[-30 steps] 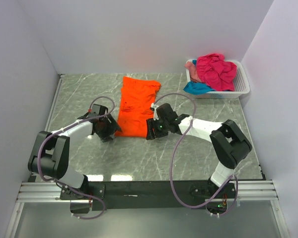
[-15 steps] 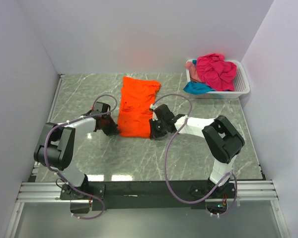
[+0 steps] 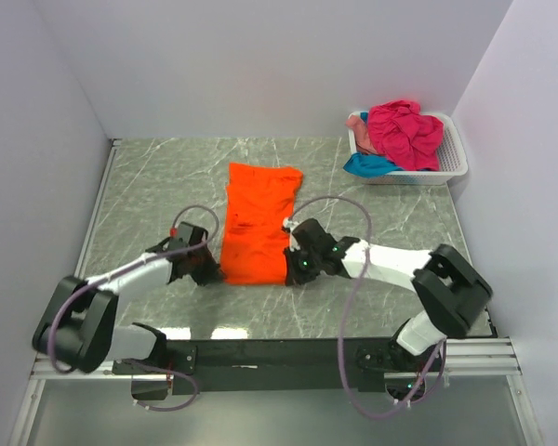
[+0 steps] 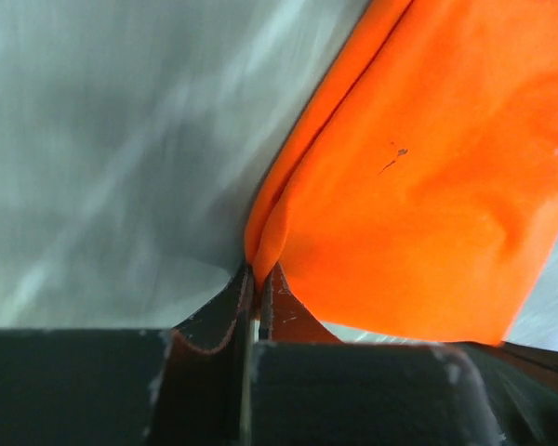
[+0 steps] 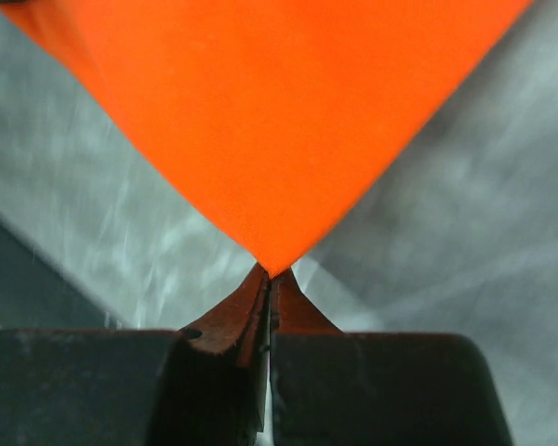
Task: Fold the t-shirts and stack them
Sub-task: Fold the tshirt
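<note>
A bright orange t-shirt point(image 3: 257, 223) lies folded into a long strip on the table's middle. My left gripper point(image 3: 214, 270) is shut on its near left corner; the left wrist view shows the orange t-shirt point(image 4: 418, 186) pinched as a fold between the jaws of my left gripper point(image 4: 259, 275). My right gripper point(image 3: 291, 269) is shut on the near right corner, and in the right wrist view the orange t-shirt point(image 5: 270, 121) tapers to a point inside my right gripper point(image 5: 270, 274). Magenta t-shirt point(image 3: 405, 132), teal t-shirt point(image 3: 367, 165) and pale pink t-shirt point(image 3: 356, 122) sit bundled in the basket.
A white slatted basket point(image 3: 454, 158) stands at the back right corner. Grey marbled table point(image 3: 372, 214) is walled in at the left, back and right. Purple cables loop over both arms.
Both grippers closed on the shirt's near corners and drew them toward the front edge. The orange shirt now lies stretched longer and flatter, its near edge closer to the arms.
</note>
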Robot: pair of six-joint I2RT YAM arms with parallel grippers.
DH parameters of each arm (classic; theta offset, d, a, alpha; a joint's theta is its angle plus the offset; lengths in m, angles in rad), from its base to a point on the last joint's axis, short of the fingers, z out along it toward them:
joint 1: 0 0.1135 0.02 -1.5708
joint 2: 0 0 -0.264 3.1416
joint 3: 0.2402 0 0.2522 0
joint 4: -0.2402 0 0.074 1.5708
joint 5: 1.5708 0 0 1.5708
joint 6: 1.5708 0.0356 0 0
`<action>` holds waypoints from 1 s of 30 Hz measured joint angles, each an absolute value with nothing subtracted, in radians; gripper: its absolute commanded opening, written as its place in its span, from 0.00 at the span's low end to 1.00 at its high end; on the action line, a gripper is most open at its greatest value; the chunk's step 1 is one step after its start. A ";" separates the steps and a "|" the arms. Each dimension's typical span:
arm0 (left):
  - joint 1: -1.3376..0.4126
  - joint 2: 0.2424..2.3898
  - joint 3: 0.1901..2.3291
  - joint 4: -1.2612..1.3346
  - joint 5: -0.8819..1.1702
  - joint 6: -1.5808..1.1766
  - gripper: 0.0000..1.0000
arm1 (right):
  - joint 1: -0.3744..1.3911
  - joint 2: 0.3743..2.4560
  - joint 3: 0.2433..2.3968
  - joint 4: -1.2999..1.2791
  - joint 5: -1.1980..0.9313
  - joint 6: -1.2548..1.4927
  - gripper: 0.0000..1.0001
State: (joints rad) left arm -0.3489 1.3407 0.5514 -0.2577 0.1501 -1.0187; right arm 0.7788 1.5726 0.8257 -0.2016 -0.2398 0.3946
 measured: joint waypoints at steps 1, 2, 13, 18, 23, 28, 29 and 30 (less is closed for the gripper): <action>-0.382 1.302 0.532 -0.284 0.135 -1.035 0.01 | 0.794 1.536 0.799 -0.216 -0.241 0.404 0.00; -0.408 1.271 0.521 -0.317 0.124 -1.047 0.01 | 0.804 1.504 0.777 -0.234 -0.243 0.414 0.00; -0.480 1.018 0.671 -0.553 -0.026 -1.130 0.01 | 0.791 1.352 0.886 -0.419 -0.196 0.402 0.00; -0.474 1.164 0.871 -0.575 -0.107 -1.119 0.01 | 0.693 1.361 1.016 -0.451 -0.174 0.377 0.00; -0.434 1.346 1.103 -0.587 -0.172 -1.082 0.01 | 0.627 1.460 1.173 -0.462 -0.165 0.342 0.00; -0.392 1.463 1.243 -0.577 -0.188 -1.049 0.01 | 0.563 1.582 1.304 -0.469 -0.182 0.320 0.00; -0.382 1.493 1.271 -0.573 -0.183 -1.039 0.01 | 0.551 1.603 1.326 -0.473 -0.189 0.317 0.00; -0.376 1.517 1.293 -0.572 -0.181 -1.033 0.01 | 0.540 1.625 1.351 -0.477 -0.196 0.315 0.00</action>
State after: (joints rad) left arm -0.3756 1.5166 1.2934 -0.5720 -0.1806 -1.0332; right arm 0.5396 1.6245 1.3514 -0.4774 -0.1959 0.3149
